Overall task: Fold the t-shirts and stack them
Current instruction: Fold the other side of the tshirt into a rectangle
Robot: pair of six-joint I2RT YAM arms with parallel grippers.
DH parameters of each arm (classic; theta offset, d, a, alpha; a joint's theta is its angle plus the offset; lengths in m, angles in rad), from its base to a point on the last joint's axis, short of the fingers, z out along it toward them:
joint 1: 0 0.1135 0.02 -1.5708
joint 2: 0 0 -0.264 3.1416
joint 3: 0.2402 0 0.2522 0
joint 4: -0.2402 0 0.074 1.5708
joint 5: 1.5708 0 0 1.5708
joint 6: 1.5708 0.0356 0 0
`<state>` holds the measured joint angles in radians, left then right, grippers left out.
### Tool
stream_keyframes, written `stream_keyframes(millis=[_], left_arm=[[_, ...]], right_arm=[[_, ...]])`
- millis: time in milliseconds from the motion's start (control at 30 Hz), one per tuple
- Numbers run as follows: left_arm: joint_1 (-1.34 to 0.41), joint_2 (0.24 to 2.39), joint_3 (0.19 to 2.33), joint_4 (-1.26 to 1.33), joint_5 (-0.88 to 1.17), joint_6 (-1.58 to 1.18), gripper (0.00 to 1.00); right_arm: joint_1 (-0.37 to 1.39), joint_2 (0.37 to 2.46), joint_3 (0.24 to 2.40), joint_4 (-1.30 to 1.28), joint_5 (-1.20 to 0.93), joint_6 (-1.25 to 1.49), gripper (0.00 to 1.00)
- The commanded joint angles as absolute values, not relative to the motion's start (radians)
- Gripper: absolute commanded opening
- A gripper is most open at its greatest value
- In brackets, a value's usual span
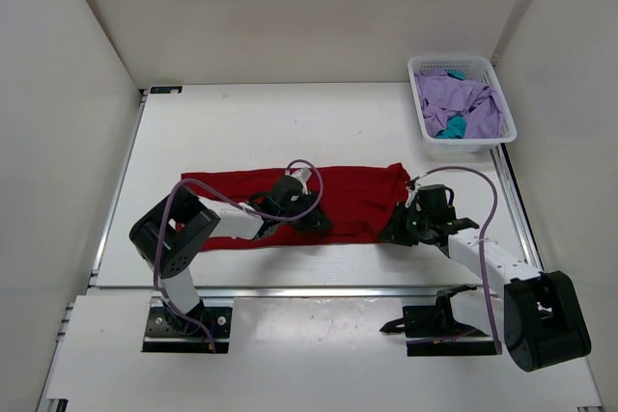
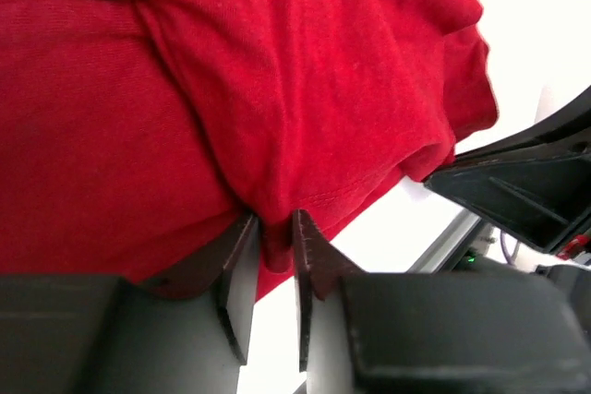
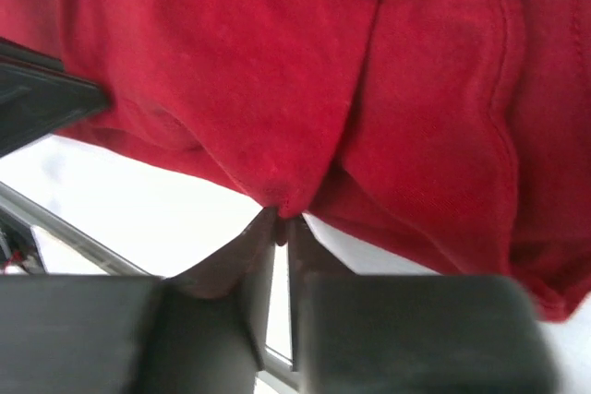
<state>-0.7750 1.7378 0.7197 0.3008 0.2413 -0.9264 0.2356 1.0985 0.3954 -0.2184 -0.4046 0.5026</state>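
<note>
While left pincer [image 2: 274,228] and right pincer [image 3: 280,223] each clench near hem of red t-shirt [image 1: 338,202], I see white bench [image 1: 290,132] showing beyond its far edge, basket [image 1: 470,140] at far-right corner.

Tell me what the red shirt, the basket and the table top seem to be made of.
The red shirt: soft matte knit cloth, likely cotton; fine ribbing, a stitched hem and loose folds show. The basket: white plastic, by its thin moulded mesh walls. The table top: smooth white matte board; what lies beneath cannot be told.
</note>
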Motion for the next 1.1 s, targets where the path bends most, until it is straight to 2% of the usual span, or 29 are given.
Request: stream_keyframes(millis=[0,33,67,133,233,300,367,467,500,533,567,633,667,800,933,1067], left_arm=[[-0.782,1.733,0.753,0.367,0.284,-0.956,0.24],[-0.779,1.739,0.75,0.374,0.291,-0.963,0.2],[-0.77,1.729,0.744,0.373,0.296,-0.966,0.12],[-0.749,1.703,0.736,0.376,0.311,-0.977,0.05],[-0.733,1.642,0.71,0.361,0.34,-0.976,0.0],[-0.724,1.623,0.71,0.348,0.353,-0.979,0.01],[-0.724,1.618,0.696,0.336,0.364,-0.977,0.02],[-0.712,1.634,0.672,0.328,0.373,-0.976,0.1],[-0.71,1.64,0.66,0.337,0.382,-0.973,0.14],[-0.706,1.66,0.652,0.339,0.397,-0.977,0.22],[-0.703,1.663,0.644,0.353,0.405,-0.986,0.3],[-0.704,1.667,0.64,0.351,0.402,-0.979,0.38],[-0.704,1.666,0.632,0.353,0.399,-0.974,0.41],[-0.695,1.634,0.633,0.325,0.376,-0.951,0.46],[-0.706,1.58,0.638,0.252,0.345,-0.898,0.47],[-0.687,1.528,0.598,0.244,0.33,-0.882,0.47]], right_arm=[[0.232,1.103,0.413,-0.135,-0.446,0.525,0.06],[0.226,1.097,0.413,-0.126,-0.451,0.523,0.02],[0.224,1.083,0.419,-0.127,-0.459,0.529,0.01],[0.227,1.049,0.434,-0.165,-0.459,0.52,0.0],[0.216,1.016,0.472,-0.222,-0.457,0.503,0.0],[0.21,1.003,0.479,-0.244,-0.475,0.502,0.0],[0.219,1.008,0.462,-0.256,-0.483,0.502,0.0],[0.229,1.031,0.436,-0.265,-0.474,0.503,0.0],[0.222,1.034,0.425,-0.267,-0.477,0.506,0.04],[0.218,1.029,0.423,-0.261,-0.469,0.509,0.07],[0.209,1.023,0.426,-0.261,-0.463,0.508,0.16],[0.18,1.009,0.465,-0.259,-0.465,0.502,0.3],[0.164,1.011,0.497,-0.244,-0.454,0.502,0.31],[0.071,1.087,0.571,-0.109,-0.413,0.509,0.29],[0.011,1.259,0.65,0.067,-0.33,0.505,0.25],[-0.055,1.42,0.705,0.193,-0.325,0.506,0.26]])
